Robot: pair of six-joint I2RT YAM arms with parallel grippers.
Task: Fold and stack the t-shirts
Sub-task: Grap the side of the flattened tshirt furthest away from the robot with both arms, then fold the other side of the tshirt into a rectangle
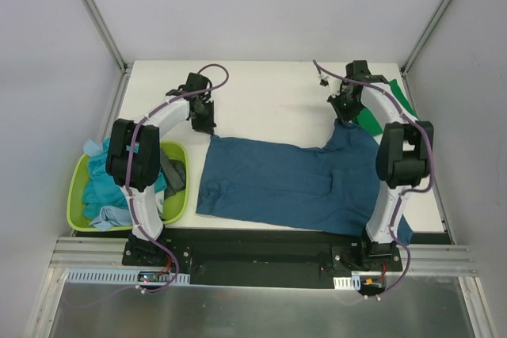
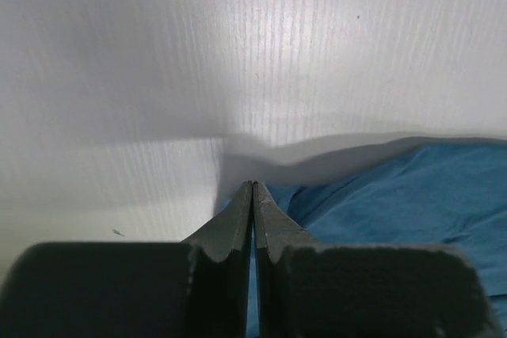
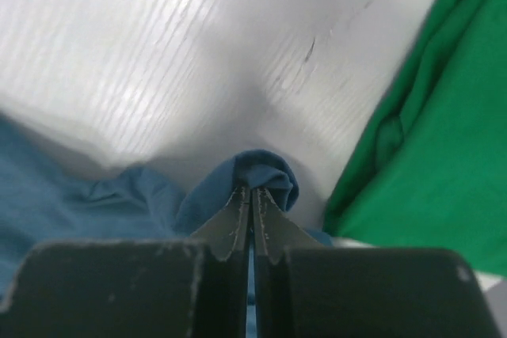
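On the table (image 1: 269,89), teal-blue t-shirt (image 1: 277,184) in left gripper (image 1: 205,124), right gripper (image 1: 346,113)

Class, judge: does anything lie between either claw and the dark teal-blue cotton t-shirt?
Nothing visible. The left claw and right claw each pinch the dark teal-blue cotton t-shirt; the bright green t-shirt lies aside.

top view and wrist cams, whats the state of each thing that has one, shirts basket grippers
teal-blue t-shirt: unfolded, spread flat on the table, far corners pinched
green t-shirt: rumpled, far right of the table
turquoise t-shirts: crumpled in the basket
grey t-shirt: crumpled at the basket's right side
basket: upright, holding shirts
left gripper: shut on the teal-blue t-shirt
right gripper: shut on the teal-blue t-shirt, cloth bunched at its tips
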